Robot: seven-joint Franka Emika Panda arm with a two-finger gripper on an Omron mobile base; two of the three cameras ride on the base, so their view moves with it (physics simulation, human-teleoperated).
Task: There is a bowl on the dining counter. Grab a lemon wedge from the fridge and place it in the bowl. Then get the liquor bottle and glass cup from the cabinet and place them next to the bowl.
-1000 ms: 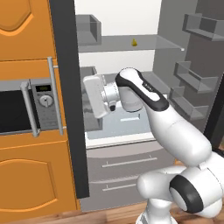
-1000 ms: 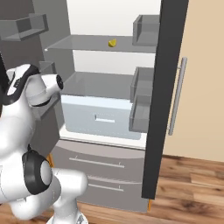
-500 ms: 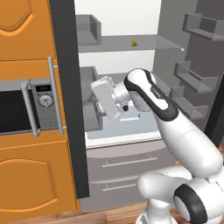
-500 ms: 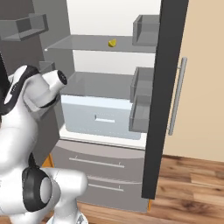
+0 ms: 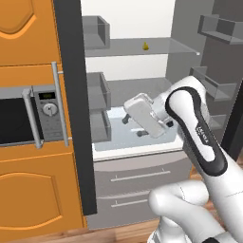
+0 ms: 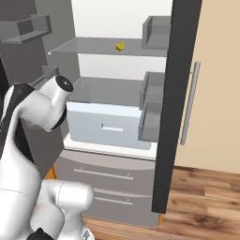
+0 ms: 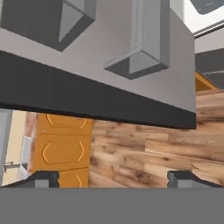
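The fridge is the biggest thing here, and both of its doors stand wide open. The gripper sits in front of the fridge's middle part, just above the pale crisper drawer and a little toward the left door. Its two dark fingertips stand far apart with nothing between them, so the gripper is open and empty. The hand is tipped over and points at the left door. In the hand view, that door's dark edge runs across in front of the gripper, with the grey door bins past it and the wood floor and an orange cabinet on the near side. Left of the gripper, beyond the door, is the tall orange cabinet wall with a microwave set into it. Below the gripper are two grey freezer drawers. Above the gripper and farther back is a glass shelf. The lemon wedge lies on that shelf, small and yellow, well apart from the gripper, up high and deeper inside. From the right side it sits near the middle of the shelf.
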